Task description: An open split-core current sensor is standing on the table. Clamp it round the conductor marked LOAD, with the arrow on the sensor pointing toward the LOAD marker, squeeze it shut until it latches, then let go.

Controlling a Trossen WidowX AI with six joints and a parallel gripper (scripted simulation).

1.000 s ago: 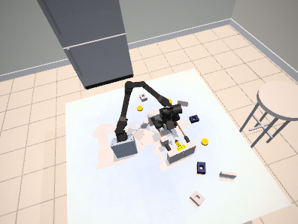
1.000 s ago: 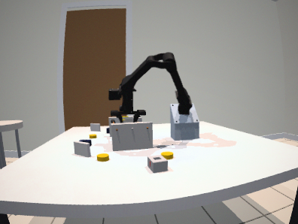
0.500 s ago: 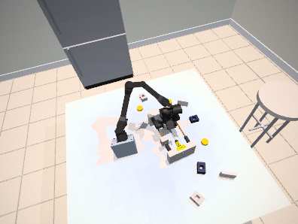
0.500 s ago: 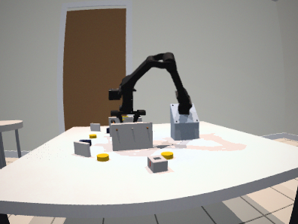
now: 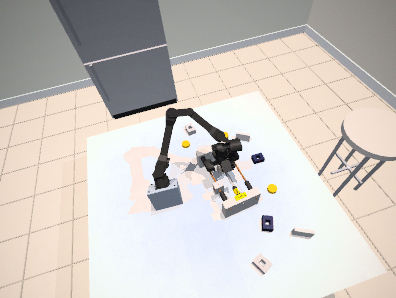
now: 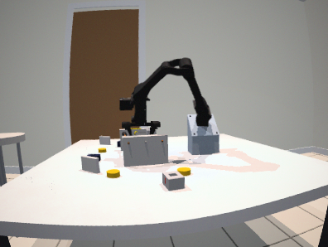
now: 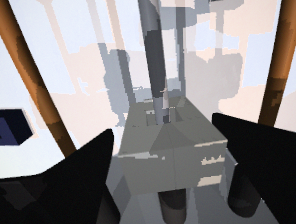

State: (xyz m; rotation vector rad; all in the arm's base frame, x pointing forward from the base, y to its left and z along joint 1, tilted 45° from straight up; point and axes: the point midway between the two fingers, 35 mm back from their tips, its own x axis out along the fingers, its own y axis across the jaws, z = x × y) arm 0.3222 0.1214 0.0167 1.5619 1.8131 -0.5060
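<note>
Wide-open end effector, holding nothing.

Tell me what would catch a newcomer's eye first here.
Probably the black arm, arching up from its grey-blue base on the white table. Up close, a grey block surrounds the middle rod, between the end effector's spread black fingers.
</note>
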